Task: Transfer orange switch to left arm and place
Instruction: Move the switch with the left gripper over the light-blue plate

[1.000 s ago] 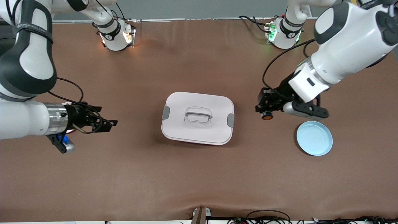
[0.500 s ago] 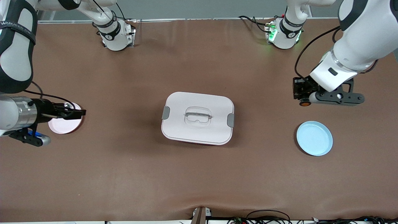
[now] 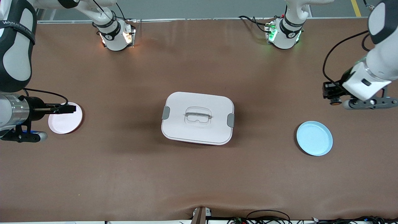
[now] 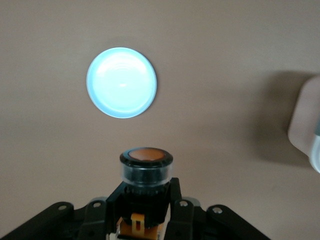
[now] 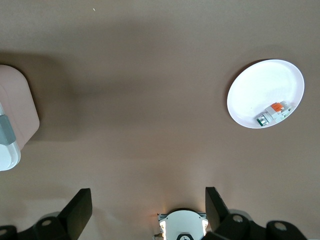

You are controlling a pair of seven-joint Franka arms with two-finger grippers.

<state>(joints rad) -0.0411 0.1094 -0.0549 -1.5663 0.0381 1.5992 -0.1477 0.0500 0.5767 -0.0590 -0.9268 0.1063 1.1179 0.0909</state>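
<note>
Right now your left gripper (image 3: 330, 97) is clamped on the orange switch (image 4: 146, 165), held in the air over bare table at the left arm's end, with the blue plate (image 3: 314, 138) close by. Your right gripper (image 3: 67, 109), fingers spread apart with nothing between them, hangs over the pink plate (image 3: 63, 123). You'll see the box (image 3: 197, 118) mid-table, well apart from both.

Orange switch (image 4: 146, 167) in left hand (image 4: 146, 210)
</note>
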